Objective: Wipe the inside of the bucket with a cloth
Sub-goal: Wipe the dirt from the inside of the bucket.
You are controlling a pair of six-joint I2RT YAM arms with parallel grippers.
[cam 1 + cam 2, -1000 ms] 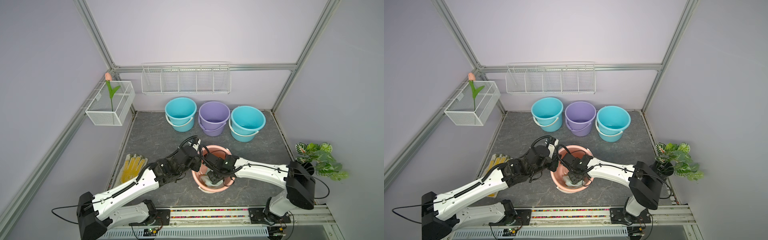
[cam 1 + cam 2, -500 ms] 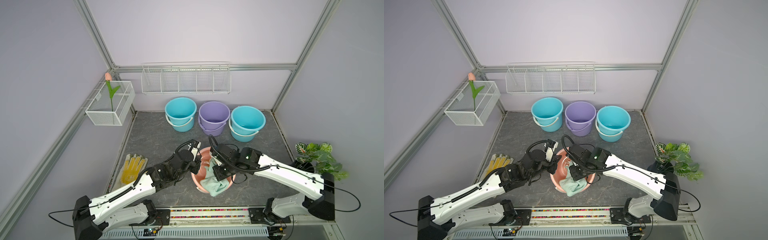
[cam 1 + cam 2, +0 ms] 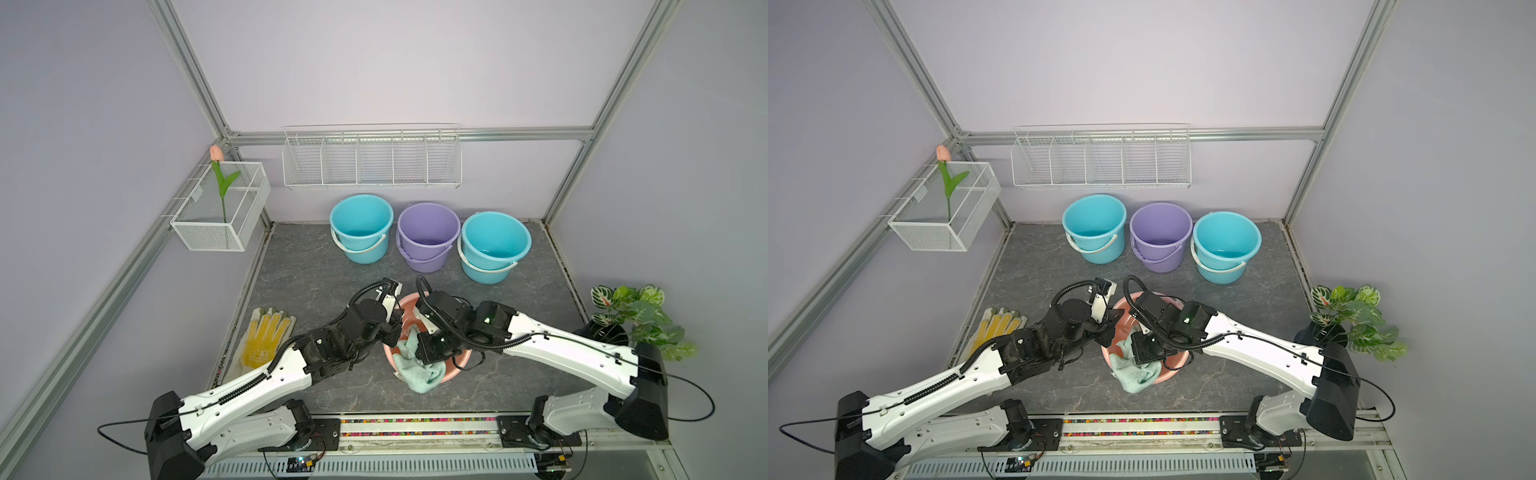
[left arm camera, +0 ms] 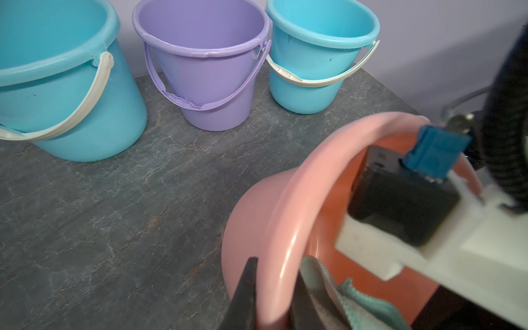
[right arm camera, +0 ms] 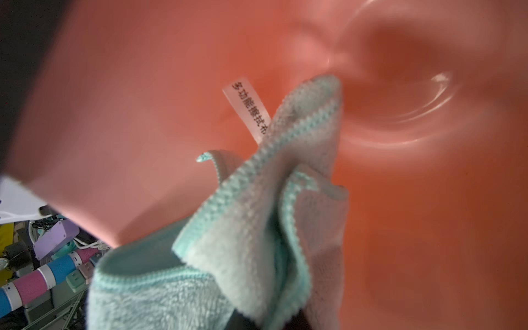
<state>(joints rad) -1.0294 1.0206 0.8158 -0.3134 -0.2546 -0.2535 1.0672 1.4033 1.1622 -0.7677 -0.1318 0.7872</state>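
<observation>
Grey tabletop (image 3: 316, 266) bears pink bucket (image 3: 453, 372), right claw (image 3: 412, 348) pinching cloth (image 3: 417, 374) inside it.

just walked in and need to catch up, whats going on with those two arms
The left pincer is shut on the rim of the pink bucket, holding it tipped. The right pincer, shut on the cloth, is down inside the bucket. Part of the cloth hangs over the near rim, so the wipe looks under way.

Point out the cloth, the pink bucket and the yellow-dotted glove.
cloth (image 3: 417, 376), in a top view, on the fold hanging over the rim.
pink bucket (image 4: 281, 237), left wrist view, on its rim.
glove (image 3: 259, 347), in a top view, on the yellow palm.
</observation>
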